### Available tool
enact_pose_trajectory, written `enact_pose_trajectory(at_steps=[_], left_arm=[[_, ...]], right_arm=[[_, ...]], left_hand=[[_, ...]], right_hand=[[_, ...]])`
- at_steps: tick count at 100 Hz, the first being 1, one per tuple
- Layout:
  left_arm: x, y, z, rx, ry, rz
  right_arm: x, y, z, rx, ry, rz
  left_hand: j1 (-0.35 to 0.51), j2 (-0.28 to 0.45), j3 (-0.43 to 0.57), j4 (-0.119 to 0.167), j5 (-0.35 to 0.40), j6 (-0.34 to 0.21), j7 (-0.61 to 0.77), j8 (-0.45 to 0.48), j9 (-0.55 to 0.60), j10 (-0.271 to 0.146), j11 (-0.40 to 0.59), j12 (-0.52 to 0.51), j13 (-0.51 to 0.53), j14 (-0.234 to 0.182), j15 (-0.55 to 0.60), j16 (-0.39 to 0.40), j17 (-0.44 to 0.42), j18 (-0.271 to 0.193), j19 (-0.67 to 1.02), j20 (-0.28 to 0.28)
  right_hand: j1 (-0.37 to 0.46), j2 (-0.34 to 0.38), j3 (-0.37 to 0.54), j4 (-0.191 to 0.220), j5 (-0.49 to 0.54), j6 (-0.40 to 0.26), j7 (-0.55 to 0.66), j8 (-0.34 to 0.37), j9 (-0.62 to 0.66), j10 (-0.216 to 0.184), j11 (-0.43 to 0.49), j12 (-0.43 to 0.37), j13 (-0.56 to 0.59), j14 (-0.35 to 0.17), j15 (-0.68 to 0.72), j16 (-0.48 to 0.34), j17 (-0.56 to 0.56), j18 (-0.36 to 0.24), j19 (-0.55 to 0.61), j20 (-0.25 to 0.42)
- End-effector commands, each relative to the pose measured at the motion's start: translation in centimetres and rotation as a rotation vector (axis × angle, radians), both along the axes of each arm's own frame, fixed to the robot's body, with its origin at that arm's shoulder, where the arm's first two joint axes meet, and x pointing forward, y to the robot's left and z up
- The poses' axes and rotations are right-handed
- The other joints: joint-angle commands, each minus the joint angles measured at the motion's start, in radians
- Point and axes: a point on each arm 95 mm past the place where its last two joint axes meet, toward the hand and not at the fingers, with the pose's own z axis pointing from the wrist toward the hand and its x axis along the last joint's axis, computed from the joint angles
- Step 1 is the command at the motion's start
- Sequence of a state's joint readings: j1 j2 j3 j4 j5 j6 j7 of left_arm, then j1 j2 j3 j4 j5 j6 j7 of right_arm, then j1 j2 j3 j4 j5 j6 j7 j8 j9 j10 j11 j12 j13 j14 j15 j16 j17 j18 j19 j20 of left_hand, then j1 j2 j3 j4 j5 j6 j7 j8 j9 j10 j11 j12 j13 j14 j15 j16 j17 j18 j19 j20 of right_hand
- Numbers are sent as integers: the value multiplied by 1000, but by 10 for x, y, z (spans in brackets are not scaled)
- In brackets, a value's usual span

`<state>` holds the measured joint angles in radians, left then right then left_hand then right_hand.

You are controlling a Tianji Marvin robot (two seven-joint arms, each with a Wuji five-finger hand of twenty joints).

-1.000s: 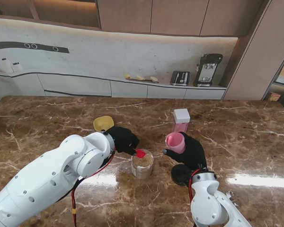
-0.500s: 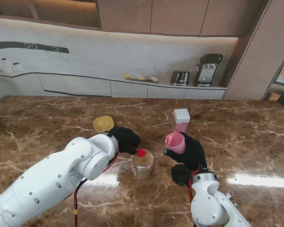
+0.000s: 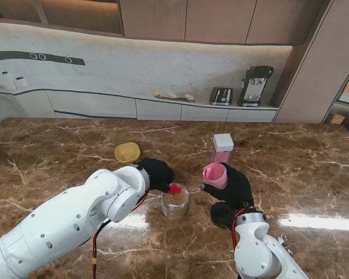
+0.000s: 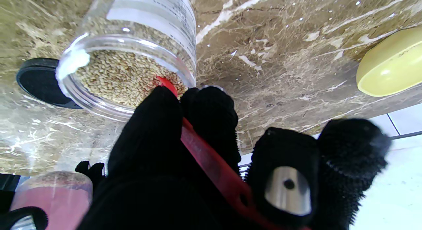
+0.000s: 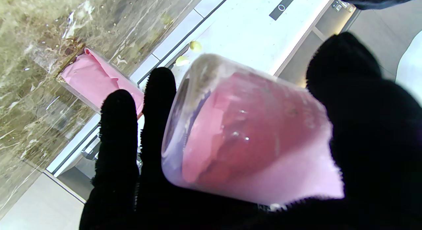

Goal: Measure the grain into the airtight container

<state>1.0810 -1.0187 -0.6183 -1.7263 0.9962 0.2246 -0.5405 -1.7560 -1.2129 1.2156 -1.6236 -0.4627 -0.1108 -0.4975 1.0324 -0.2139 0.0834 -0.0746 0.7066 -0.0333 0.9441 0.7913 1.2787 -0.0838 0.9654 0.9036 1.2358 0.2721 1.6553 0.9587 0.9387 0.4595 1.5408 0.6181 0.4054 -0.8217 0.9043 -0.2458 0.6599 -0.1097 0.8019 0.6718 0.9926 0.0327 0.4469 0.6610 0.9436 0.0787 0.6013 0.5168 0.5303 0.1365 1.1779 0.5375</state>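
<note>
A clear jar of grain (image 3: 175,201) (image 4: 128,58) stands open at the middle of the table. My left hand (image 3: 156,172) (image 4: 184,164) is shut on a red spoon (image 3: 174,188) (image 4: 211,164), whose tip dips into the grain at the jar's rim. My right hand (image 3: 235,186) (image 5: 369,131) is shut on a pink cup (image 3: 215,174) (image 5: 250,137), held tilted above the table to the jar's right. The airtight container (image 3: 223,149) (image 5: 99,81), pink with a white lid, stands farther from me behind the cup.
A black jar lid (image 3: 223,214) (image 4: 39,81) lies on the table near my right wrist. A yellow bowl (image 3: 127,152) (image 4: 392,65) sits left of the jar, farther from me. A toaster (image 3: 221,96) and coffee machine (image 3: 254,85) stand on the back counter.
My left arm has pushed a little to the right, moving the red spoon's tip slightly at the jar's mouth. The right hand and cup have stayed still.
</note>
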Motion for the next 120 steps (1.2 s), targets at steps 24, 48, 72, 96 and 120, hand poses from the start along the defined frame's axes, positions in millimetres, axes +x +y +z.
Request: enact_pose_trajectory(at_steps=[24,48,72,96,120], left_arm=[[-1,-3,-6,18,41,-5],[-1,-5,-8,14,69,0],[0,-6,-12,-15,119,30],[2,-6,-15,-63,184,75],[3,-3,-18,-120,238,127]], right_arm=[[-2,2,-5,7,20,9],[-2,1,-5,9,17,9],[-2,1,-6,10,13,10],[-2,1,-6,9,11,9],[-2,1,-6,8,13,8]], left_hand=[[-19,-13,69,20,34,7,16,-8,85,-27,50,-10,30,-1,106,-10,30,-1,81,-17],[-26,-12,83,16,30,5,14,-4,85,-27,51,-10,30,-1,106,-11,21,-4,85,-17],[-31,-11,89,13,28,3,13,0,84,-29,50,-10,30,-1,106,-11,15,-3,88,-16],[-35,-9,93,11,25,0,13,6,83,-30,49,-8,30,-1,106,-11,12,-1,90,-16],[-38,0,92,8,18,-12,15,20,81,-33,46,-2,30,-1,106,-12,5,-3,92,-15]], right_hand=[[97,163,183,-7,53,-105,81,4,37,-63,28,2,12,-37,9,2,-7,-19,13,-19],[95,162,183,-8,52,-106,81,5,37,-65,28,1,12,-38,8,2,-7,-19,13,-18],[96,163,184,-8,52,-105,81,5,36,-64,29,0,11,-38,8,2,-9,-19,10,-19],[96,162,184,-8,51,-107,81,5,34,-65,28,-1,7,-38,5,2,-13,-20,5,-20],[97,163,184,-8,50,-107,81,5,31,-65,27,-2,4,-39,3,1,-17,-22,-3,-22]])
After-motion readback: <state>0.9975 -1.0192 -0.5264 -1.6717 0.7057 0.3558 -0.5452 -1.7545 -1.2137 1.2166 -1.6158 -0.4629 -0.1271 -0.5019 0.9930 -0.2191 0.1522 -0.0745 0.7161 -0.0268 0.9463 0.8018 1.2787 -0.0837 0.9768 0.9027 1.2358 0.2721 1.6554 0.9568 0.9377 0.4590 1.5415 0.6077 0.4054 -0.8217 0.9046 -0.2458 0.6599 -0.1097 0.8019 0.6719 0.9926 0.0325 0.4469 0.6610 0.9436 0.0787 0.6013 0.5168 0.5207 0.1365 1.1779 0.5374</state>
